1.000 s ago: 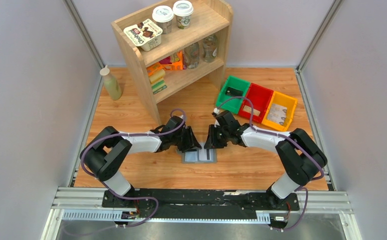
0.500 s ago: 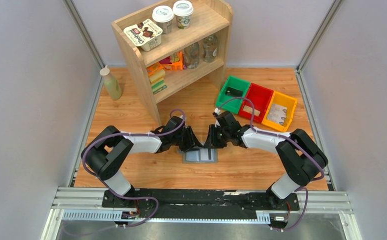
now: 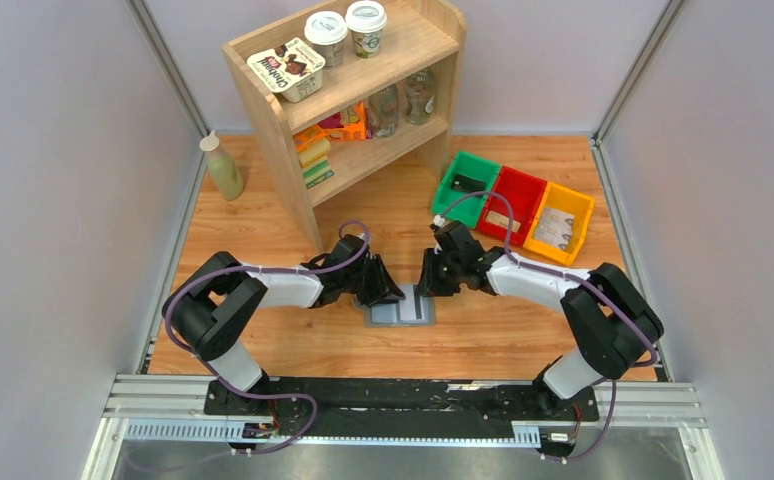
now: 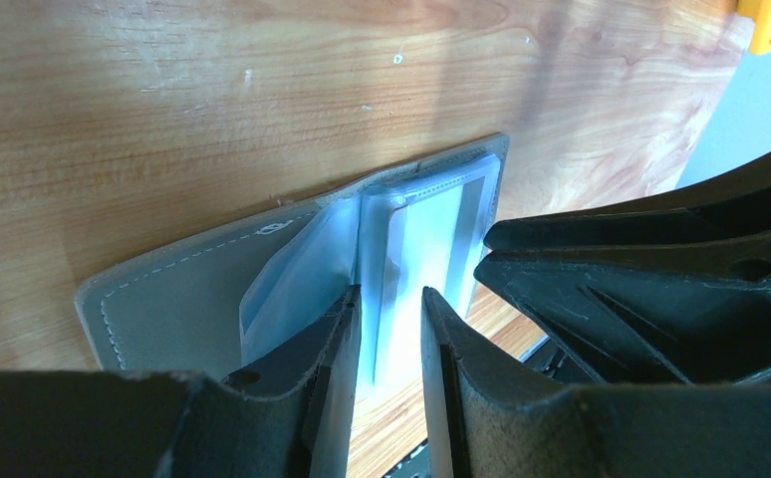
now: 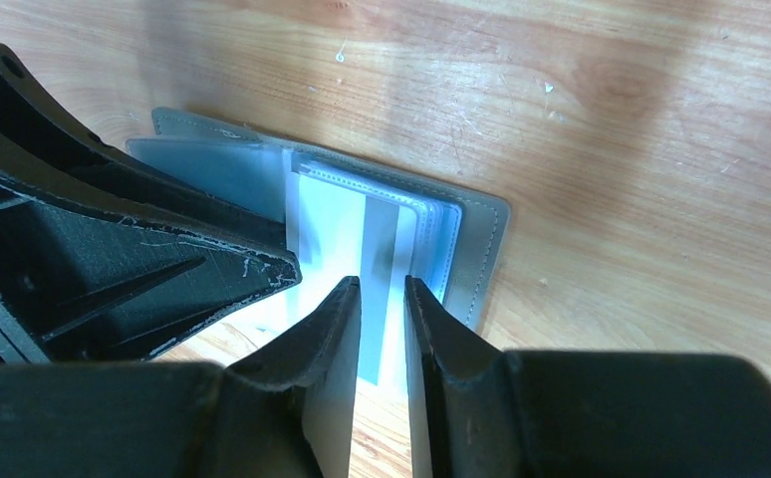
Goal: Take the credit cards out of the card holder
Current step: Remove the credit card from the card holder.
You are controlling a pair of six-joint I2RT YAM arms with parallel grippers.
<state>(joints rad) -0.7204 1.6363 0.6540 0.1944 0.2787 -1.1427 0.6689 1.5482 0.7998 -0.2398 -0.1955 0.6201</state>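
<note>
Top external view is showing the wooden table (image 3: pixel 263 345) with the card holder (image 3: pixel 400 312) lying open like a book. A wooden shelf (image 3: pixel 273 130) is standing well behind the card holder to its left, and the coloured bins (image 3: pixel 523 195) are sitting well behind it to its right. The left arm (image 3: pixel 263 285) is reaching in from the holder's left side and the right arm (image 3: pixel 543 285) from its right, their tips nearly meeting just above it. Closer in, the left gripper (image 4: pixel 389 299) is straddling a pale blue pocket leaf (image 4: pixel 401 249) by the holder's fold, a finger along each long edge. I cannot tell whether it is pinching the leaf or only flanking it. The right gripper (image 5: pixel 382 289) is hovering with its jaws a narrow gap apart over a whitish credit card (image 5: pixel 327 229) with a grey stripe. That card is poking out of the right-hand pocket, past the holder's edge, and whether the jaws are clamping it I cannot tell either. To my eye they are working on drawing a card free, with the holder not yet emptied. The next move is calling for a sure pinch on the card's exposed end. It then needs a straight pull out of the pocket's mouth, with the left side pinning the holder so it is not dragged along.
</note>
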